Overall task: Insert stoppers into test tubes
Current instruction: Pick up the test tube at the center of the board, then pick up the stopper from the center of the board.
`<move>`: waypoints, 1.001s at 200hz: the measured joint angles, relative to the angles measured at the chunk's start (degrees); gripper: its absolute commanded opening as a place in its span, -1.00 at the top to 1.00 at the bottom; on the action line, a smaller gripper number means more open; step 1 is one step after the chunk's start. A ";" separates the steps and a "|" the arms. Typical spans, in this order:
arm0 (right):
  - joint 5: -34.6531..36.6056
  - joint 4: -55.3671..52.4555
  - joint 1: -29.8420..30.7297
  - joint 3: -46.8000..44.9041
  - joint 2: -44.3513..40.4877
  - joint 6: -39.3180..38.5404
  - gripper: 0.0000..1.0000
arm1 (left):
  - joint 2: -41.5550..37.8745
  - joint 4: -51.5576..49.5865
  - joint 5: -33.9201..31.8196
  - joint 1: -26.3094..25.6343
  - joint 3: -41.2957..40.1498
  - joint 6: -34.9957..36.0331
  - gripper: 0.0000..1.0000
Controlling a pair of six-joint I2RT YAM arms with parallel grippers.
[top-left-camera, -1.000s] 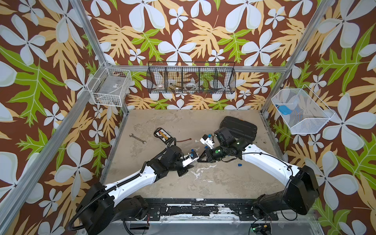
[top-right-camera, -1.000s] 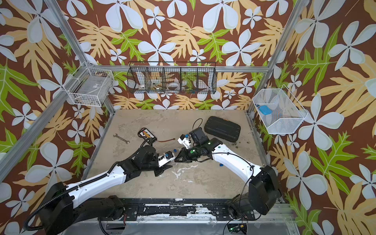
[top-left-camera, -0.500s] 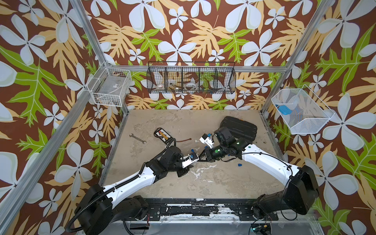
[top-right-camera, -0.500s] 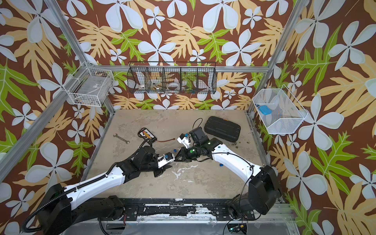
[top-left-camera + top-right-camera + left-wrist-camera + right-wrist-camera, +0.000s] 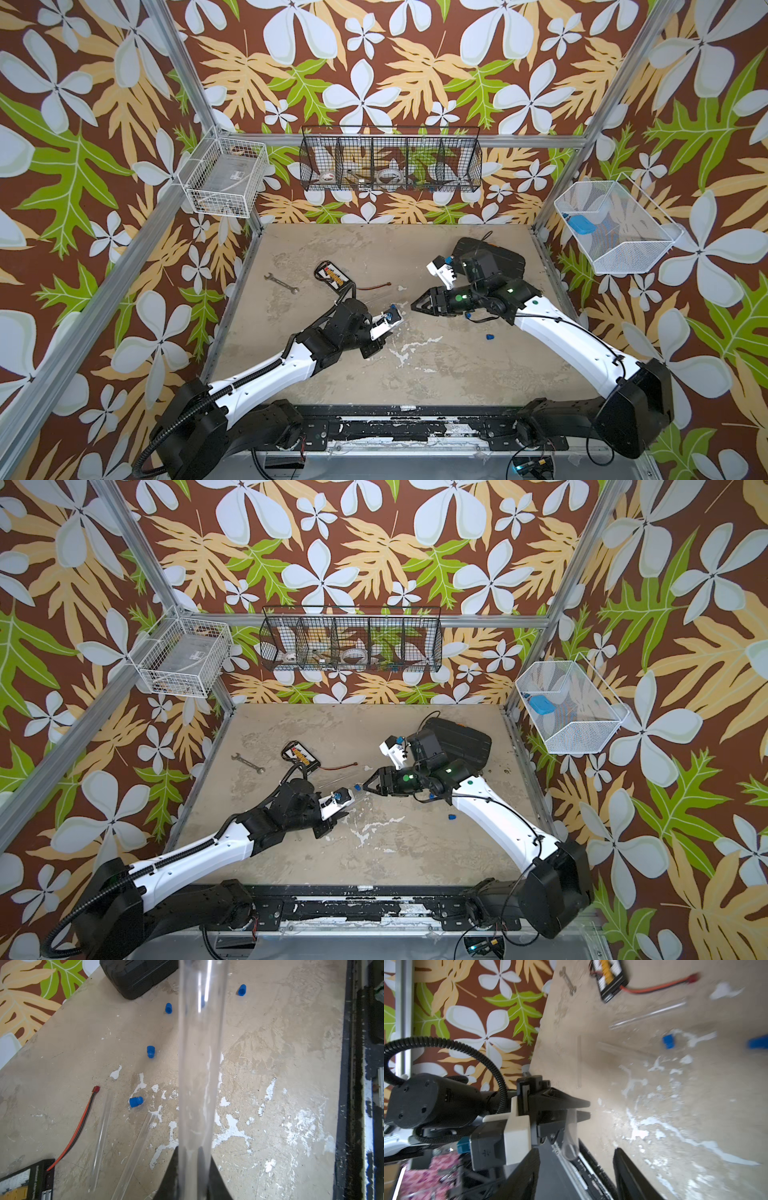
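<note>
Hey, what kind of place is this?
Probably a robot test cell, not a real lab: a left arm and right arm mounted at a worn tabletop, an aluminium frame with leaf-print walls, a wire basket hung behind.

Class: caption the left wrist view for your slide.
Left claw grips a clear test tube above loose blue stoppers and two spare tubes.

A: Table (image 5: 270,1043): matt, rough, scuffed, coating chipped off in white patches.
B: Tube (image 5: 199,1064): clear, smooth, glossy; glass or plastic, hard to tell.
A: Stoppers (image 5: 136,1102): blue plastic, faint sheen.
B: Wrench (image 5: 282,283), far left: bare silver metal. Case (image 5: 135,978): black matt plastic, grooved.
A: Baskets (image 5: 220,178): white and black wire mesh. Frame (image 5: 191,83): pale brushed metal.
B: Cable (image 5: 83,1118): red and black, smooth, rubbery.
</note>
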 measured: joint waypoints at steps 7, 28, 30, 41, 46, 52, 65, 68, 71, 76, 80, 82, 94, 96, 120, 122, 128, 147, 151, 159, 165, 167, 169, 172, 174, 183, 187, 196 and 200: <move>2.01 0.02 -0.59 -0.46 -0.96 -1.36 -0.17 | 0.68 0.15 -1.29 0.00 0.28 -1.20 1.00; 8.15 -0.20 -2.14 -2.36 -2.80 -5.33 -0.17 | 3.63 0.13 -5.46 -0.02 2.40 -5.55 1.00; 8.96 -0.20 -2.32 -2.60 -2.86 -5.81 -0.17 | 3.87 0.13 -5.75 -0.02 2.60 -5.84 1.00; 12.85 -0.33 -3.06 -3.78 -2.97 -7.82 -0.16 | 5.42 0.07 -7.50 -0.02 3.82 -8.04 1.00; 14.73 -0.37 -3.30 -4.42 -2.97 -8.76 -0.15 | 6.08 0.07 -8.24 -0.02 4.28 -8.96 1.00; 16.96 -0.35 -3.41 -5.31 -2.93 -9.97 -0.14 | 6.80 0.00 -9.11 -0.02 4.76 -10.19 1.00; 20.65 -0.35 -3.41 -6.93 -2.71 -12.48 -0.12 | 7.87 -0.20 -10.54 -0.02 5.49 -12.52 1.00; 21.44 -0.35 -3.41 -7.26 -2.62 -12.98 -0.12 | 8.07 -0.24 -10.88 -0.02 5.62 -12.98 1.00; 22.29 -0.31 -3.43 -7.54 -2.49 -13.60 -0.12 | 8.26 -0.26 -11.06 -0.02 5.75 -13.53 1.00; 23.50 -0.26 -3.45 -7.96 -2.27 -14.38 -0.11 | 8.57 -0.35 -11.23 -0.02 5.99 -14.25 1.00; 24.46 -0.26 -3.54 -8.20 -2.03 -15.13 -0.10 | 8.83 -0.35 -11.37 -0.02 6.21 -15.04 1.00; 25.09 -0.26 -3.58 -8.28 -1.90 -15.41 -0.09 | 8.98 -0.35 -11.43 -0.02 6.32 -15.37 1.00; 29.31 -0.26 -3.87 -8.44 -0.85 -16.70 -0.07 | 9.60 -0.33 -11.69 -0.02 6.78 -17.05 1.00; 29.83 -0.24 -3.93 -8.44 -0.70 -16.72 -0.06 | 9.70 -0.26 -11.78 -0.02 6.82 -17.33 1.00; 34.99 -0.66 -5.62 -8.44 1.75 -16.87 -0.01 | 10.80 0.11 -11.98 -0.02 7.17 -19.91 1.00; 35.36 -0.72 -5.86 -8.44 1.92 -16.87 -0.01 | 10.88 0.11 -11.96 -0.02 7.19 -20.04 1.00; 36.06 -0.96 -6.58 -8.39 2.45 -16.87 0.00 | 11.15 0.15 -11.93 -0.02 7.26 -20.39 1.00; 38.42 -3.10 -9.60 -7.23 5.31 -16.39 0.00 | 11.91 0.20 -11.06 -0.02 7.52 -20.90 1.00; 38.91 -3.58 -10.08 -6.88 5.99 -16.33 0.00 | 12.09 0.22 -10.88 -0.02 7.58 -20.87 1.00; 39.67 -4.85 -11.15 -6.03 7.63 -16.11 -0.03 | 12.44 0.22 -10.56 -0.02 7.78 -20.83 1.00; 40.65 -5.68 -11.65 -5.44 8.85 -15.80 -0.05 | 12.72 0.22 -10.10 -0.02 7.93 -20.61 1.00; 40.94 -5.99 -11.74 -5.27 9.22 -15.65 -0.05 | 12.81 0.22 -9.84 -0.02 8.00 -20.50 1.00; 41.11 -6.16 -11.80 -5.16 9.46 -15.52 -0.07 | 12.87 0.22 -9.75 -0.02 8.07 -20.41 1.00; 41.29 -6.75 -11.89 -4.87 10.10 -15.30 -0.08 | 13.05 0.22 -9.62 -0.02 8.17 -20.13 1.00; 41.27 -6.97 -11.91 -4.74 10.34 -15.30 -0.08 | 13.09 0.22 -9.60 -0.02 8.20 -19.98 1.00; 41.16 -8.33 -11.91 -3.93 11.78 -15.32 -0.11 | 13.49 0.22 -9.55 -0.02 8.48 -19.63 1.00; 41.03 -8.83 -11.91 -3.52 12.46 -15.32 -0.11 | 13.64 0.22 -9.40 -0.02 8.59 -19.56 1.00; 40.81 -9.81 -11.89 -2.49 14.14 -15.32 -0.11 | 13.99 0.20 -9.31 -0.02 8.76 -19.39 1.00; 40.59 -10.19 -11.91 -2.08 14.82 -15.34 -0.11 | 14.12 0.20 -9.18 -0.02 8.85 -19.37 1.00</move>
